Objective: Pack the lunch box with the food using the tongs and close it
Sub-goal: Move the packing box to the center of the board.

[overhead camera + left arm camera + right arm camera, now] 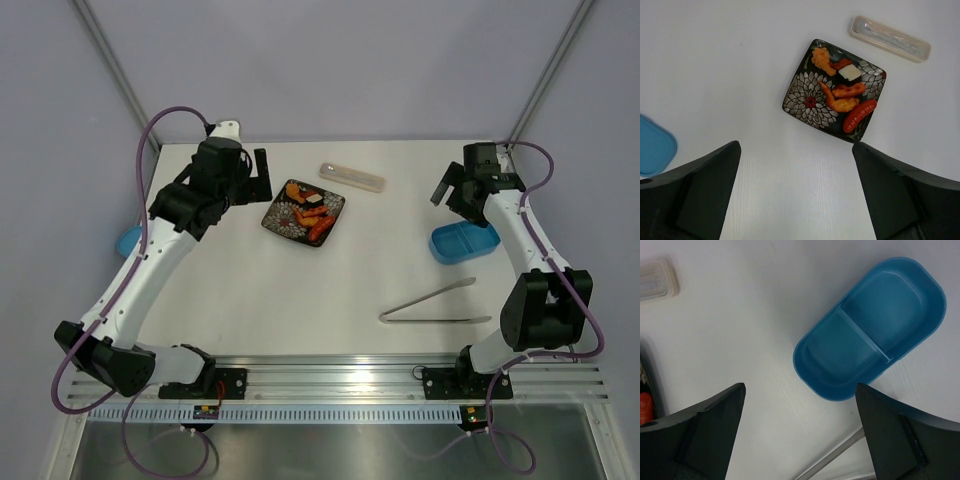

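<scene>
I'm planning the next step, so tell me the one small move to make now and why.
Probably swing the right gripper back and down toward the tongs, which lie untouched on the table near that arm's base. It and the left gripper are open and empty, the lunch box is empty, and the food sits on the black plate.

Bright, even, diffuse light; faint soft shadows on the table (300, 290); sharp focus.

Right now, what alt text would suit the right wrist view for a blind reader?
An empty, lidless light-blue oval plastic lunch box, divided into two compartments, lies on a white table. The right gripper's two dark fingers stand wide open below, with slim silver metal tongs just showing between them.
</scene>
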### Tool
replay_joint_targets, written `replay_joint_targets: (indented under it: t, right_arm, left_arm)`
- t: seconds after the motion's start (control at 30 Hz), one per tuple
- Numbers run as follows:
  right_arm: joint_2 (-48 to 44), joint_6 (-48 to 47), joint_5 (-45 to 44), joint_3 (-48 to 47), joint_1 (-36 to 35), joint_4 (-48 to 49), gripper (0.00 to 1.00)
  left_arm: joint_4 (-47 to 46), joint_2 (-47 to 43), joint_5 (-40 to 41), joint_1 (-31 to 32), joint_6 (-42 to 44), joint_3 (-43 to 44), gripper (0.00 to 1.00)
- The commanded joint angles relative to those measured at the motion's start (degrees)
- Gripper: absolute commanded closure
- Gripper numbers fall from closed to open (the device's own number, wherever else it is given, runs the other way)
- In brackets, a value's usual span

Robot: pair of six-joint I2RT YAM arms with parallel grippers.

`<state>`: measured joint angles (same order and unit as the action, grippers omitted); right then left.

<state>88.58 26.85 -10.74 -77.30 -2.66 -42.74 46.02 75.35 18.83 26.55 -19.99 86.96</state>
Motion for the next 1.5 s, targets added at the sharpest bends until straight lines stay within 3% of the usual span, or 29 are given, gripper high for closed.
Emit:
replay_joint_targets:
  t: [0.0, 0.67, 1.2, 1.47]
  right_arm:
    - [0.37, 1.27, 6.17, -1.46, -0.69, -0.76, 0.01]
    - [-4.73, 4.70, 5.47, 11.38, -0.77, -0.85, 0.05]
    - [19.08, -2.94, 14.34, -5.66, -1.38, 3.02, 0.01]
    - [24.71, -6.54, 18.65, -11.64, -9.63, 1.26, 0.02]
  left_arm:
    - [-0.14, -1.70, 0.15, -0.18, -0.49, -0.56, 0.01]
    - [-0.58, 0.50, -0.46, -0.27, 0.12, -0.03, 0.01]
    - [0.03, -1.43, 1.12, -0.27, 1.09, -1.53, 0.01]
    - [0.47, -2.58, 1.82, -0.18, 0.57, -2.32, 0.01]
